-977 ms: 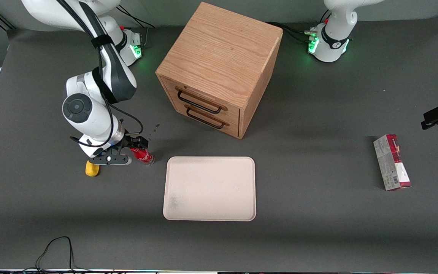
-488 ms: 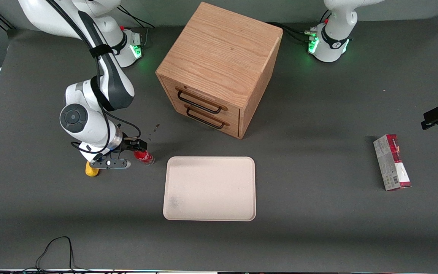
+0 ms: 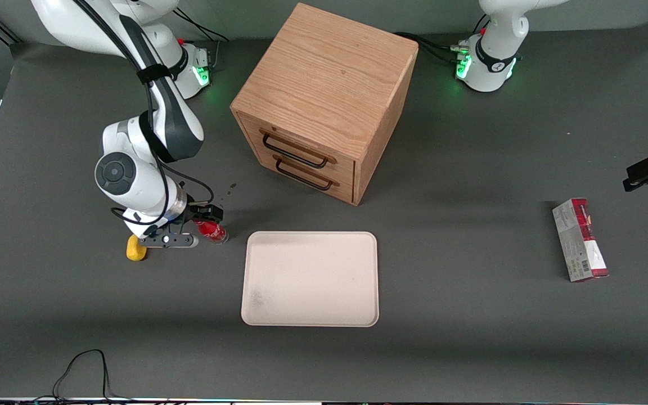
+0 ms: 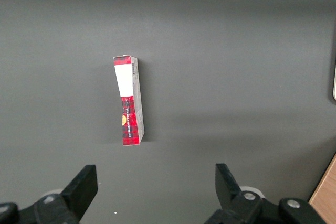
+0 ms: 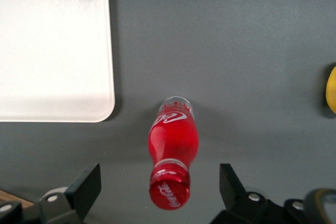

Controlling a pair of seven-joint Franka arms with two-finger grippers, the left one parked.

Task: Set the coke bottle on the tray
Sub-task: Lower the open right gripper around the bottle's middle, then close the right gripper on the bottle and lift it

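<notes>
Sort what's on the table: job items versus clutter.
Job: coke bottle, standing on the table beside the tray; the tool, open, its fingers either side of the bottle.
Clutter: drawer cabinet, carton, yellow object.

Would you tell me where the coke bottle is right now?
The coke bottle stands on the table beside the tray, toward the working arm's end, under the open claw.

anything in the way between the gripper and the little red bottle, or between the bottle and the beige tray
Nothing visible. The right arm's gripper hangs open directly above the small red coke bottle with its red cap, fingers apart on either side. Only bare grey table lies between the bottle and the flat cream-beige tray. The yellow object sits away from the tray.
</notes>
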